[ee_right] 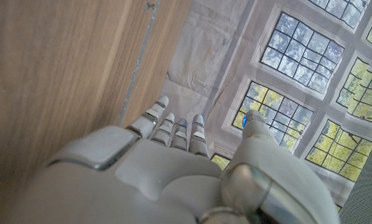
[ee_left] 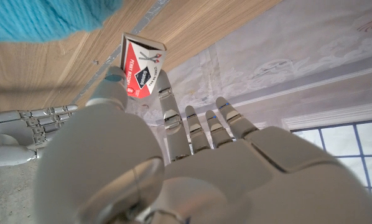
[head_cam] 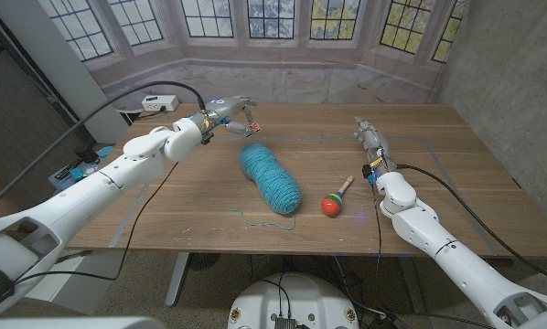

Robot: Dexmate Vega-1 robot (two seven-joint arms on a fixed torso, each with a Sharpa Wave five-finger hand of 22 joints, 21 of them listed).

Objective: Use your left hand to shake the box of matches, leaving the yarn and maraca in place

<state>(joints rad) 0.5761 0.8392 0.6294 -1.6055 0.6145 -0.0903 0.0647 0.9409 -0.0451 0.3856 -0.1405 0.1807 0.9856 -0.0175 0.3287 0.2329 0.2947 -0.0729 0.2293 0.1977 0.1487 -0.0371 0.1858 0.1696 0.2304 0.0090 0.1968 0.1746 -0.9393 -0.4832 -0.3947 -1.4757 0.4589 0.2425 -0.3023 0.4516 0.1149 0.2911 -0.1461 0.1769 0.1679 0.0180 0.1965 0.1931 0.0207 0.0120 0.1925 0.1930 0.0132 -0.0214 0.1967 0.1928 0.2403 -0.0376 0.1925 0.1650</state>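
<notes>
The left hand (head_cam: 226,115) is up over the table's (head_cam: 438,192) far left part, at about eleven o'clock from the yarn (head_cam: 270,177). It pinches the matchbox (head_cam: 252,127) between the thumb and a finger, the other fingers reaching out beside it. In the left wrist view the matchbox (ee_left: 143,67) is a red, white and black box clamped near one end by the thumb tip (ee_left: 116,79) and a finger (ee_left: 168,102), clear of the wood, with the blue yarn (ee_left: 49,18) close by.

The yarn lies on the table near the middle, a long teal skein running from eleven to five o'clock, a loose thread trailing at its near end. The maraca (head_cam: 336,198) lies on the table at about three to four o'clock from the yarn, close to it but apart, its red ball toward the robot and its handle pointing to one o'clock.

The right hand (head_cam: 370,144) is at the table's right side, at about one o'clock from the maraca and apart from it, holding nothing, fingers straight and close side by side with the thumb held away.
</notes>
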